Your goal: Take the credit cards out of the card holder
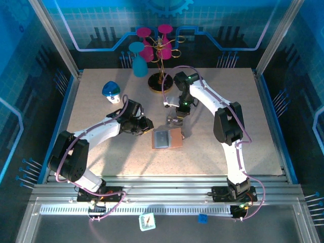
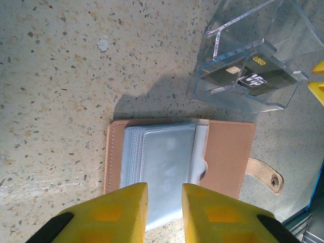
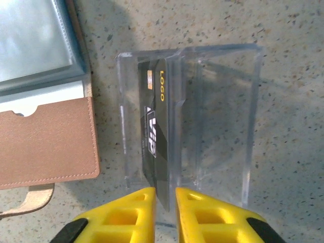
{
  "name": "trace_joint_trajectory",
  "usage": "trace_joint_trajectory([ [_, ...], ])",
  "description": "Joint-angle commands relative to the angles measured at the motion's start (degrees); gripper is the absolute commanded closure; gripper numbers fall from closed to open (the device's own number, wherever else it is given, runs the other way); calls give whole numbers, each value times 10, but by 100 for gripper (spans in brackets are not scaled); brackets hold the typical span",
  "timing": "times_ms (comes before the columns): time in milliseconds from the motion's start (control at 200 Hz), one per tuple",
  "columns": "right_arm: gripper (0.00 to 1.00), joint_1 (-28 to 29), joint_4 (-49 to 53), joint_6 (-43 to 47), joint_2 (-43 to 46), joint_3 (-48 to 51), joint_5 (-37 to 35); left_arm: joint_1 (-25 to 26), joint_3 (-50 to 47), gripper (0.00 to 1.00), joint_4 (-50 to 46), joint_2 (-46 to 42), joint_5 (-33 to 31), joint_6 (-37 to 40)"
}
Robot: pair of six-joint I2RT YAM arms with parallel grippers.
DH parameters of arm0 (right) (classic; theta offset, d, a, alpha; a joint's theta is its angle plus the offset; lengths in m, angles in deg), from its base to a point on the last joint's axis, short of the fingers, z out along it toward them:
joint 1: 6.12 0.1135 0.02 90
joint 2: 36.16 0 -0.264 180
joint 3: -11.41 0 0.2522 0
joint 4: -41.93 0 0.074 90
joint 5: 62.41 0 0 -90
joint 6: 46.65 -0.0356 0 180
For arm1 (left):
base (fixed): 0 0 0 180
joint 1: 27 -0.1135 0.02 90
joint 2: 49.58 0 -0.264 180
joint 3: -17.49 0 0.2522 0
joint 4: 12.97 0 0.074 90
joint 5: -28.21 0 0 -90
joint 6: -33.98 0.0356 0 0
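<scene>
Right hand: astride card in box, grip unclear.
Left hand: apart over holder.
Risk: card sticks, tips box.

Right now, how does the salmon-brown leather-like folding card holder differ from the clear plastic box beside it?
The salmon-brown card holder lies flat and open, opaque, with grey-blue sleeves; the clear plastic box is see-through, with upright walls. Dark cards sit in the box; the holder's sleeves show none plainly. Both rest on the speckled table.
</scene>
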Motion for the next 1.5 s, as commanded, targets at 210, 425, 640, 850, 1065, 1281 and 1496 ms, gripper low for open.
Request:
trace_joint_trajectory([
  [210, 76, 5, -58, -27, 51, 38, -14, -5, -10, 75, 10, 1, 17, -10],
  [425, 72, 18, -151, -50, 78, 113, -50, -5, -6, 75, 16, 7, 20, -12],
  [640, 69, 25, -244, -60, 101, 178, -74, -5, -1, 75, 24, 17, 28, -15],
  [850, 67, 26, -282, -50, 99, 206, -86, -5, 0, 75, 28, 20, 30, -18],
  [1065, 68, 25, -283, -41, 107, 210, -80, -5, -2, 75, 28, 18, 29, -21],
  [1281, 67, 25, -263, -42, 138, 213, -65, -4, -1, 75, 30, 18, 28, -22],
  [1496, 67, 28, -245, -87, 189, 231, -20, 0, 9, 75, 25, 26, 32, -16],
])
